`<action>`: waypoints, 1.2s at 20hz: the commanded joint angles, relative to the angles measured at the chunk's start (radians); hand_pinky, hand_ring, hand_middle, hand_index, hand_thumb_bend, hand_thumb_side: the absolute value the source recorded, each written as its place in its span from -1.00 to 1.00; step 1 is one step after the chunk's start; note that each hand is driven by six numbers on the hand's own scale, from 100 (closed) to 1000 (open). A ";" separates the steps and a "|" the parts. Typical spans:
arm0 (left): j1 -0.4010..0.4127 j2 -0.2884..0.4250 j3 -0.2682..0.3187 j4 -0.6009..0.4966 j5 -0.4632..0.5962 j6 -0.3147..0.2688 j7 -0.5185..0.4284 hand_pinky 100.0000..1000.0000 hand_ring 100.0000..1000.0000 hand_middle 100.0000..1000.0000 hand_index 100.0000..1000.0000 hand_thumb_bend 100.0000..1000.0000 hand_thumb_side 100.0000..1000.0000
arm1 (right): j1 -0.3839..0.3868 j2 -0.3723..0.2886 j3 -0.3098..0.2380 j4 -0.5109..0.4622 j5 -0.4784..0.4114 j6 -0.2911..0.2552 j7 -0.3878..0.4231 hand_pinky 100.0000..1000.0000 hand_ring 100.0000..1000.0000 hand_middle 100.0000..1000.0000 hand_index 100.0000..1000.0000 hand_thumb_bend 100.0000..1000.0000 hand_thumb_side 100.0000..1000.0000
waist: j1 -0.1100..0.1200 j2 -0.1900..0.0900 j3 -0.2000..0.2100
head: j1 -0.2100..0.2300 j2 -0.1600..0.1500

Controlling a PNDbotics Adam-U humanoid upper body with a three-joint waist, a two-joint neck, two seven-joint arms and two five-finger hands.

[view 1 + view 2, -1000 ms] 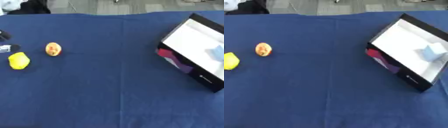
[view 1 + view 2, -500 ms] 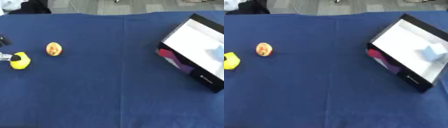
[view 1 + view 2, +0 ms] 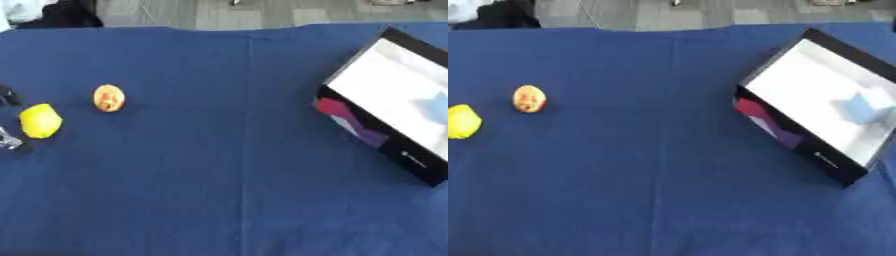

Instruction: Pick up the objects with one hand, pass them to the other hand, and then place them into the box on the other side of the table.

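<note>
At the left edge, only dark bits of the left hand (image 3: 7, 142) flank the lemon (image 3: 40, 120); whether it grips, I cannot tell. The lemon looks light, smooth and stiff, best cupped across its middle. An orange fruit (image 3: 108, 97) lies beside it; the box (image 3: 798, 133) sits far right.

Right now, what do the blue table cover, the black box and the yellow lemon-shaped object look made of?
Blue table cover: woven cloth, matte, with a straight fold crease running down it. Black box with white inside: probably printed cardboard, thin flat walls, coloured graphics on the side. Yellow lemon-shaped object: smooth, evenly coloured, possibly a plastic or foam toy; cannot tell for sure.
</note>
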 commanded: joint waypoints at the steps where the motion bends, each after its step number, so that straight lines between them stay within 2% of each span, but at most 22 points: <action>1: -0.022 0.011 0.008 0.009 -0.034 0.002 0.030 0.69 0.64 0.52 0.62 0.31 -0.65 | -0.006 -0.020 -0.008 -0.002 0.009 0.004 -0.001 0.84 0.77 1.00 1.00 -1.00 0.08 | 0.003 -0.021 -0.001 | 0.007 -0.009; 7: -0.041 -0.022 0.003 0.049 -0.039 0.007 0.064 0.69 0.62 0.50 0.55 0.05 -0.87 | -0.010 -0.013 -0.007 0.003 0.015 0.006 0.001 0.84 0.77 1.00 1.00 -1.00 0.09 | 0.001 -0.018 -0.004 | 0.011 -0.010; 9: -0.047 -0.030 0.000 0.060 -0.040 0.011 0.080 0.69 0.62 0.50 0.55 0.04 -0.86 | -0.010 -0.012 -0.007 0.005 0.017 0.007 0.001 0.84 0.77 1.00 1.00 -1.00 0.09 | 0.000 -0.018 -0.004 | 0.011 -0.010; 10: -0.049 -0.034 -0.001 0.064 -0.040 0.011 0.086 0.69 0.62 0.50 0.52 -0.04 -0.86 | -0.010 -0.012 -0.007 0.005 0.017 0.008 0.001 0.84 0.77 1.00 1.00 -1.00 0.10 | 0.000 -0.018 -0.005 | 0.011 -0.011; 13: -0.060 -0.051 -0.007 0.082 -0.036 0.013 0.097 0.69 0.62 0.49 0.50 -0.09 -0.85 | -0.012 -0.009 -0.005 0.007 0.019 0.009 0.003 0.84 0.77 1.00 1.00 -1.00 0.10 | 0.000 -0.017 -0.006 | 0.013 -0.012; 16: -0.066 -0.059 -0.011 0.095 -0.042 0.014 0.109 0.68 0.61 0.48 0.45 -0.23 -0.83 | -0.013 -0.007 -0.005 0.008 0.020 0.010 0.005 0.84 0.77 1.00 1.00 -1.00 0.10 | 0.000 -0.017 -0.007 | 0.013 -0.011; 24: -0.071 -0.046 -0.013 0.072 -0.047 0.009 0.090 0.65 0.56 0.41 0.29 -0.54 -0.82 | -0.012 -0.008 -0.005 0.011 0.022 0.010 0.006 0.84 0.77 1.00 1.00 -1.00 0.10 | 0.003 -0.020 -0.006 | 0.013 -0.008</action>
